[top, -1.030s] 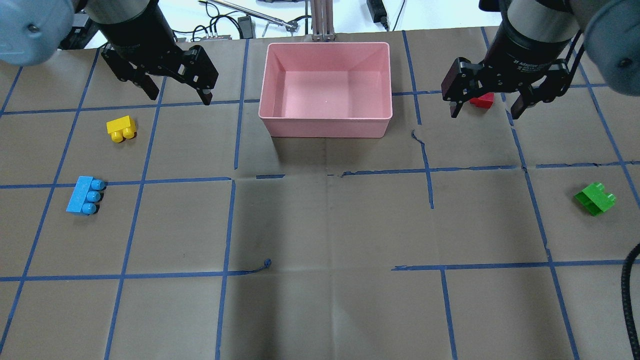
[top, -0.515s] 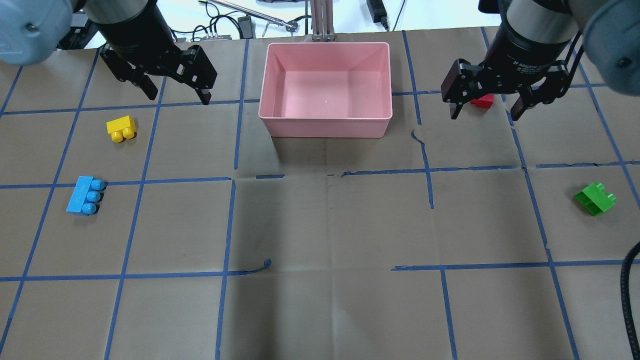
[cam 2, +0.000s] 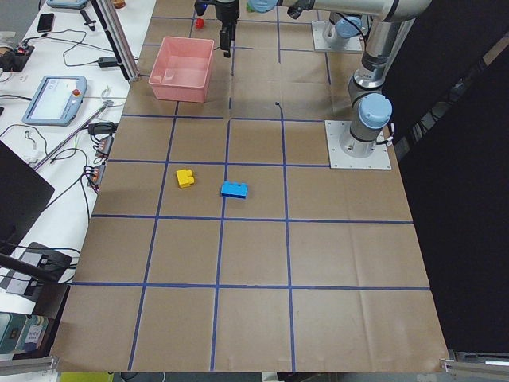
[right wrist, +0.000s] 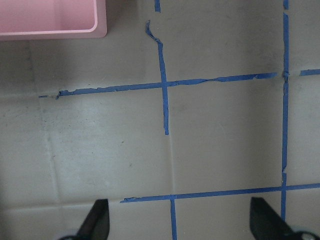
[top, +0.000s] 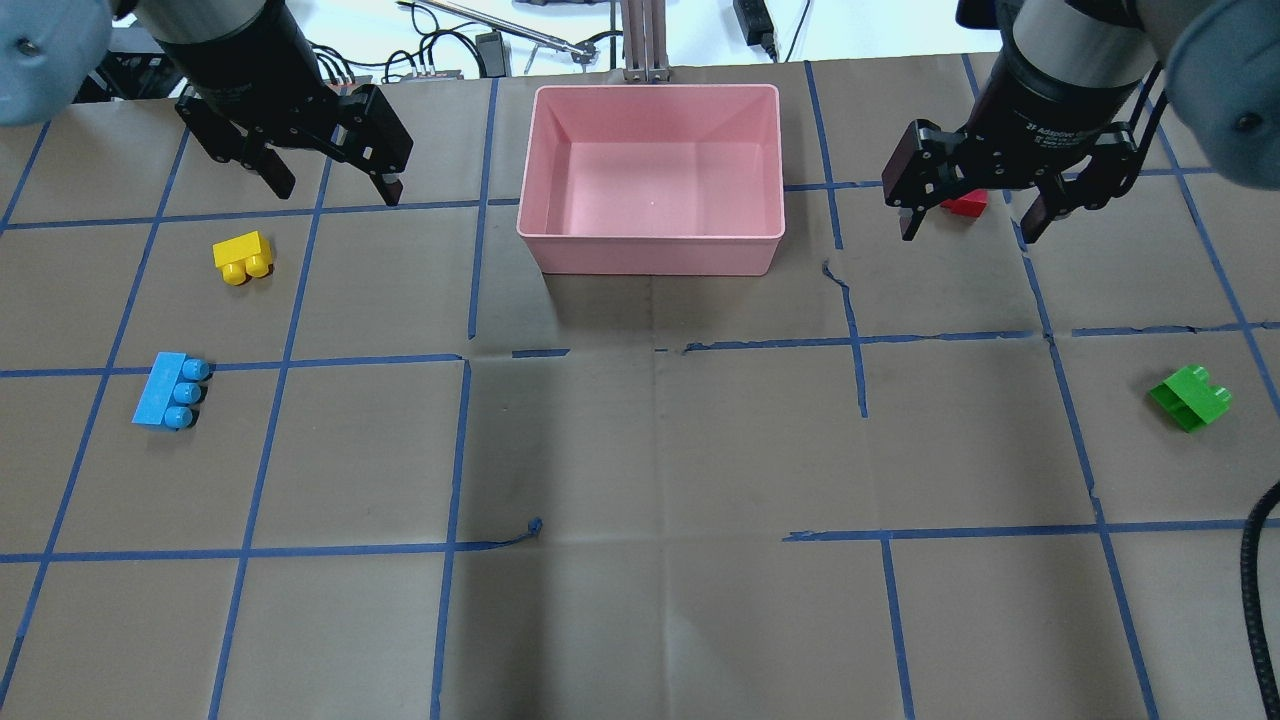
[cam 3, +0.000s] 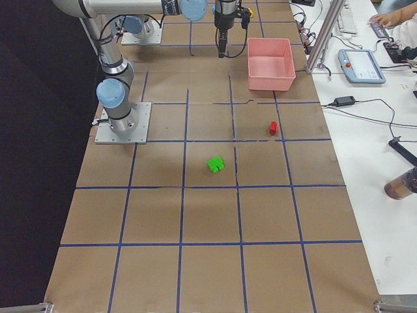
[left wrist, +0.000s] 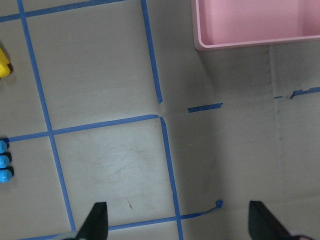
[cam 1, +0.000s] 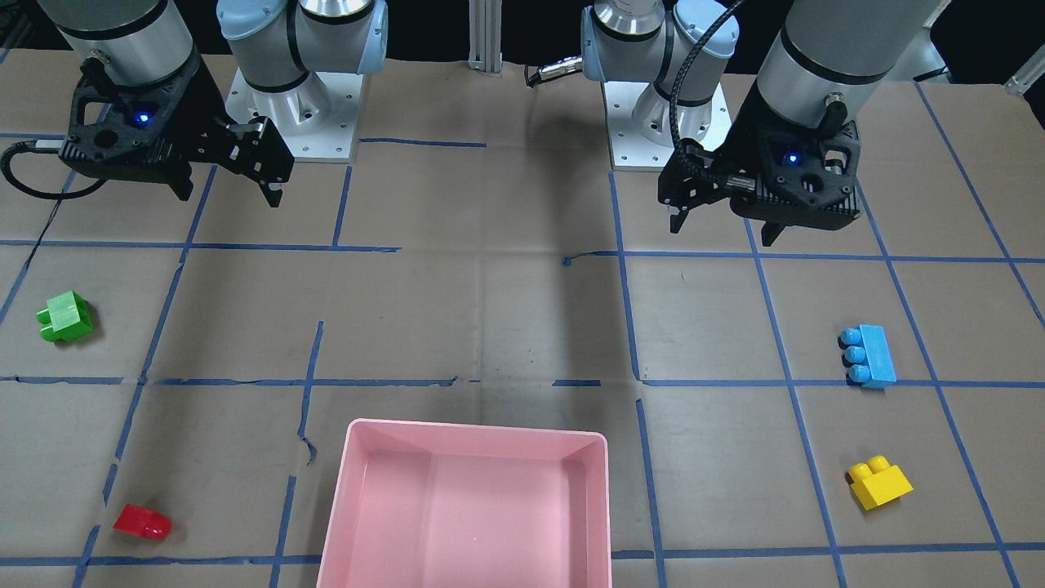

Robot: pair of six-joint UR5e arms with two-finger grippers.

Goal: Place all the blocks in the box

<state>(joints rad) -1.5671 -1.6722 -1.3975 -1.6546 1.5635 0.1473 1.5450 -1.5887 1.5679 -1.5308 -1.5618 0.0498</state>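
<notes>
The pink box (top: 650,255) stands empty at the far middle of the table. The yellow block (top: 243,257) and the light-blue block (top: 170,390) lie on the left. The green block (top: 1190,397) lies on the right. The red block (top: 965,205) lies right of the box, partly hidden behind my right gripper (top: 968,232), which hangs open and empty above the table. My left gripper (top: 337,190) is open and empty, left of the box and beyond the yellow block. The front-facing view shows the red block (cam 1: 141,522) and the green block (cam 1: 64,317) clear of the grippers.
Brown paper with blue tape lines covers the table (top: 650,450). Cables and a metal post (top: 642,40) lie past the far edge behind the box. A black cable (top: 1255,590) hangs at the right edge.
My left gripper has moved a little to the left and away from the box, still open. My right gripper has hardly moved. No block has moved.
</notes>
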